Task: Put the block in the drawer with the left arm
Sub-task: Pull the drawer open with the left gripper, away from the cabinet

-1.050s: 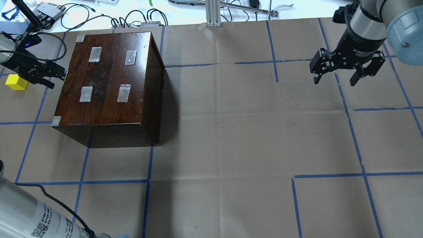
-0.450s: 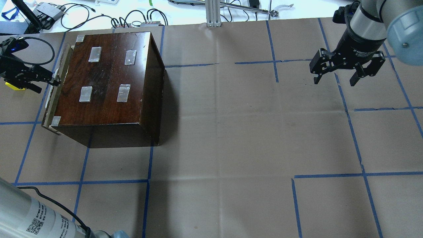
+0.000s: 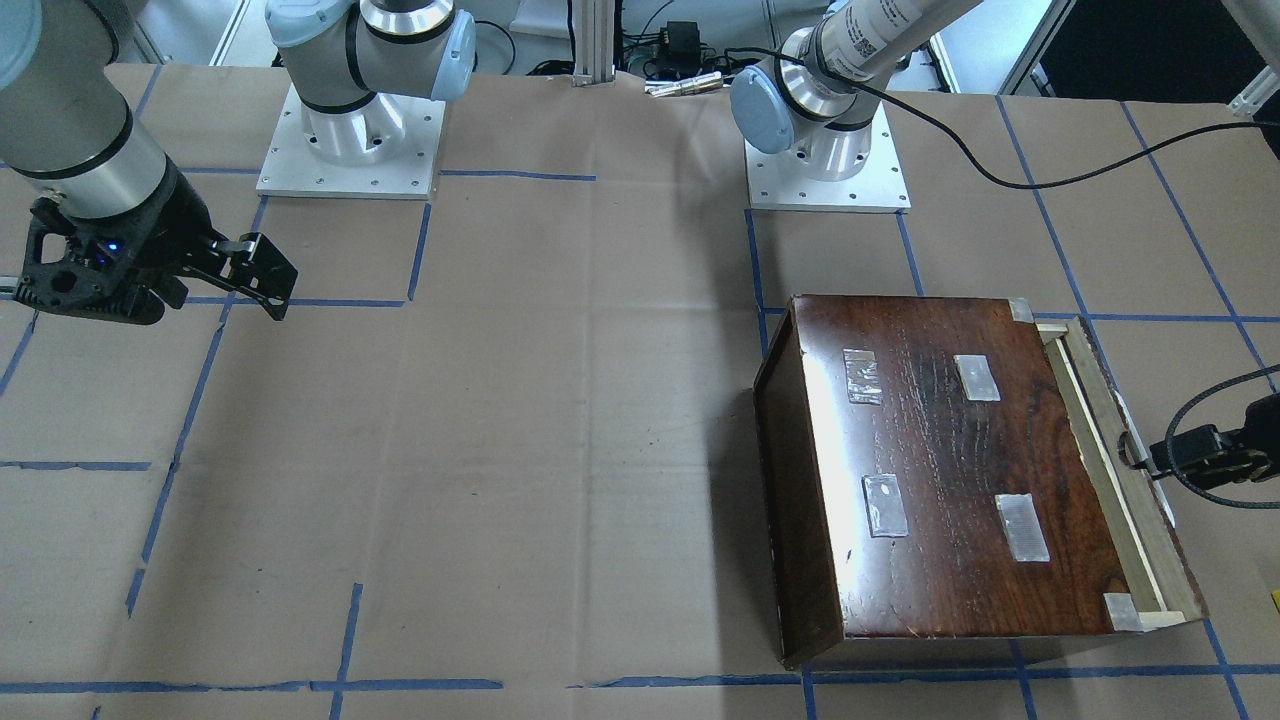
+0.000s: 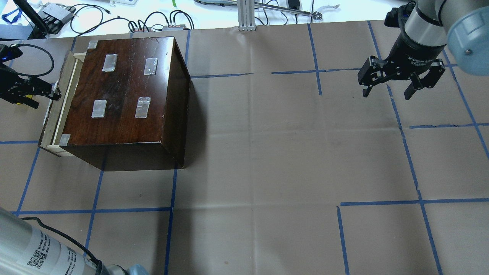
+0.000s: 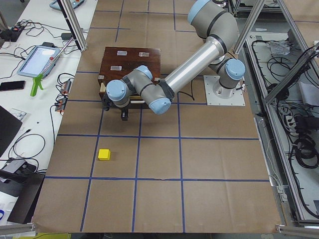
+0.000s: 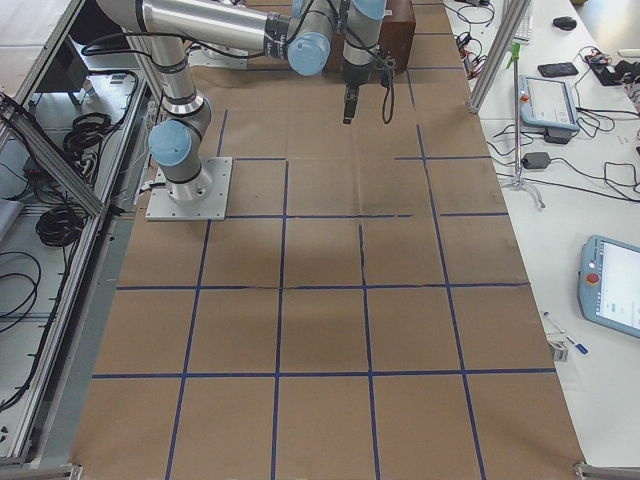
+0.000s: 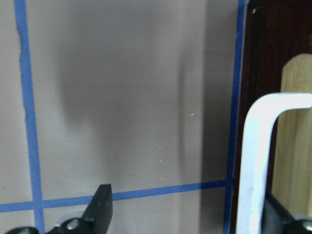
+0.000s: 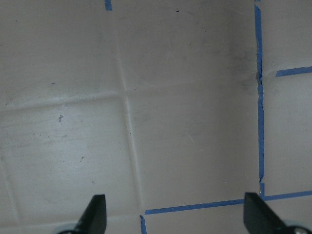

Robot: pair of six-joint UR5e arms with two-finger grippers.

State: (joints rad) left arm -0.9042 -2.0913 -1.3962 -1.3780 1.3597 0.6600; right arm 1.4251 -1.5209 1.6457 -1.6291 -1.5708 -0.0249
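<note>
Overhead exterior: left end effector [image 4: 46,100], fingers apart, hooks the drawer [image 4: 55,118] at the cabinet's [image 4: 122,88] nine o'clock. The hook could slip, or the cabinet could skid along the counter [image 4: 267,152].

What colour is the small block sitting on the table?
Bright yellow. The block shows best in the exterior left view.

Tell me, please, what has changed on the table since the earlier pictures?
The left gripper drew back to the robot's left, pulling the drawer partly out of the cabinet; at first the drawer was shut. The cabinet and the open right gripper stayed in place.
</note>
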